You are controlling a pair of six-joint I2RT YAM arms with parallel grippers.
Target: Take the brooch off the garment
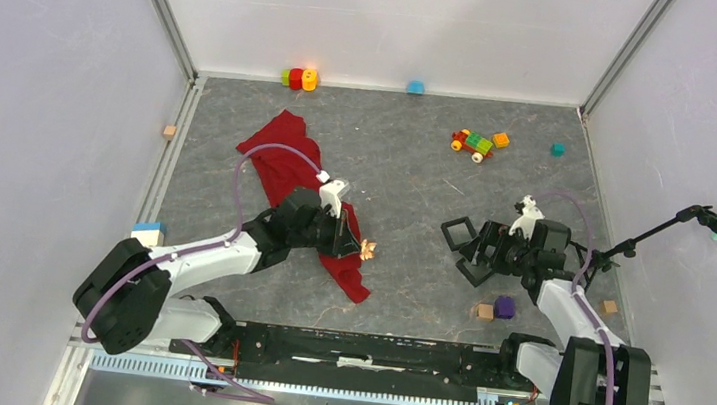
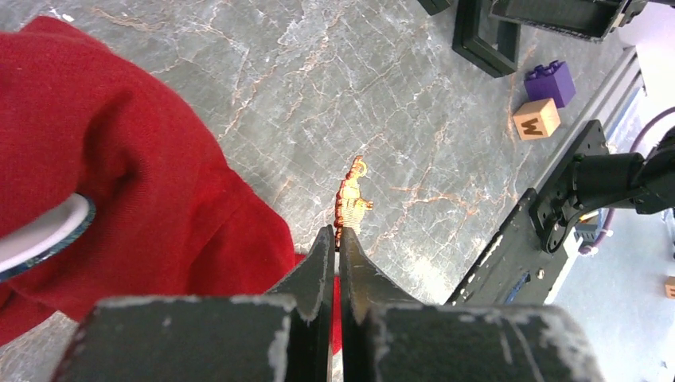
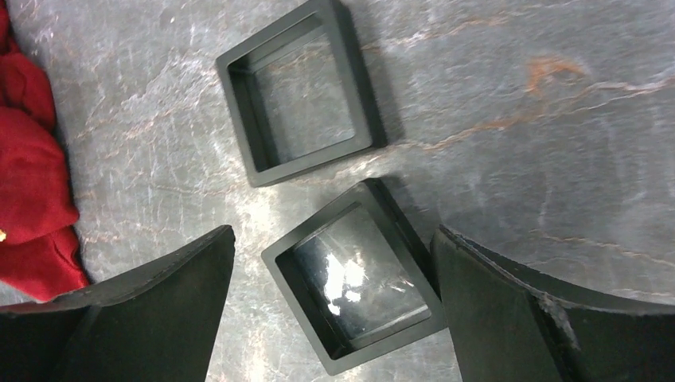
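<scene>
Pinching gold brooch [image 2: 353, 199] by near end: left hand [image 2: 336, 239], closed tight. Brooch near frame centre, long axis straight out from fingertips, just off red garment's [image 2: 119, 159] lower-right edge, above desk [image 1: 418, 169]. Right hand [image 3: 334, 255] spread wide, empty, well apart over black square frames [image 3: 239, 87].

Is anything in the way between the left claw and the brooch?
Nothing visible. The left gripper is shut right on the brooch, which sticks out past its fingertips over the table, beside the red garment.
</scene>
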